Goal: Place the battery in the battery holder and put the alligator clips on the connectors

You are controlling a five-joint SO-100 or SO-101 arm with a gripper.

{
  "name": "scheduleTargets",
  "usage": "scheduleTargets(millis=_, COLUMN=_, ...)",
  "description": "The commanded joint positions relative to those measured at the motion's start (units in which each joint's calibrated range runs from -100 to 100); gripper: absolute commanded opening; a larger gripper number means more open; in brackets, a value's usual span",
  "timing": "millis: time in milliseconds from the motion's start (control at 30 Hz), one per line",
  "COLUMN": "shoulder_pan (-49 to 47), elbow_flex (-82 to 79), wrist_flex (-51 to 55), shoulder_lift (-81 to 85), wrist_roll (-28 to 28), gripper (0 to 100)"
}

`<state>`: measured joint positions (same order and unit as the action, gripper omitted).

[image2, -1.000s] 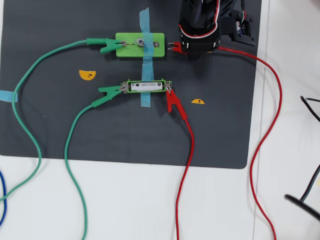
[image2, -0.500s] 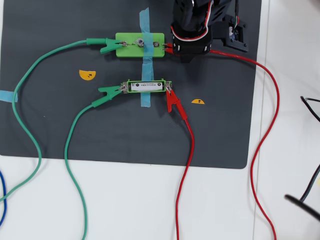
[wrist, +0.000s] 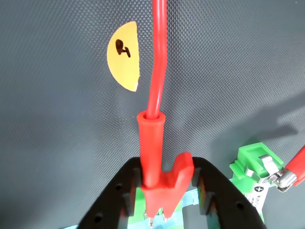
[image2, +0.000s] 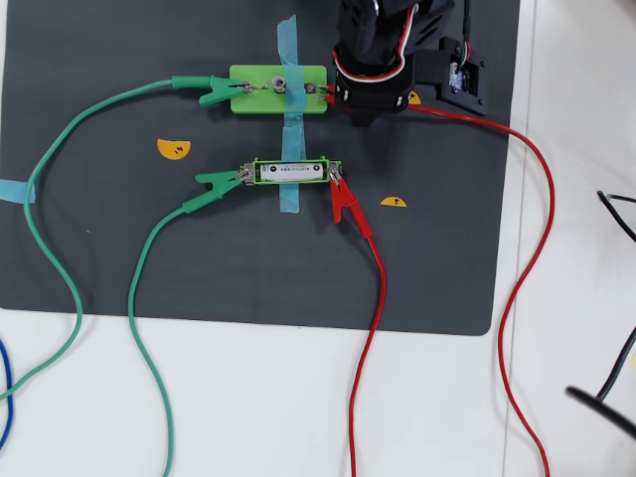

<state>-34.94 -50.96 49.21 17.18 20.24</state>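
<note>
In the overhead view the white battery [image2: 290, 171] lies in the bright-green battery holder [image2: 290, 159]. A green alligator clip [image2: 216, 180] bites the holder's left tab and a red clip [image2: 343, 200] its right tab. Another green clip [image2: 212, 90] sits on the left connector of the light-green bulb block [image2: 278, 89]. My gripper [image2: 331, 94] is shut on the second red clip [image2: 326, 96], whose metal tip touches the block's right connector [image2: 312, 89]. In the wrist view the black fingers [wrist: 119, 195] squeeze that red clip [wrist: 159, 183] in my gripper [wrist: 164, 179], above the block [wrist: 138, 196].
Everything lies on a dark mat [image2: 119, 248] on a white table. Blue tape [image2: 289, 124] runs over the block and under the holder. Yellow half-round stickers [image2: 173, 149] [wrist: 123, 55] lie on the mat. Long green [image2: 60, 268] and red wires [image2: 522, 278] loop off the mat's front and right.
The arm has carried the red clip leftward, from a small gap right of the block until its tip meets the right connector. Other clips and the battery stayed put.
</note>
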Motion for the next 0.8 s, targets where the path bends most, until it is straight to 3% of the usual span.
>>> scheduleTargets(millis=0, shoulder_pan=1.1, elbow_flex=0.9, wrist_flex=0.3, shoulder_lift=1.2, wrist_roll=0.6, gripper=1)
scheduleTargets(millis=767, shoulder_pan=2.9, elbow_flex=2.2, wrist_flex=0.3, shoulder_lift=-2.0, wrist_roll=2.1, gripper=1)
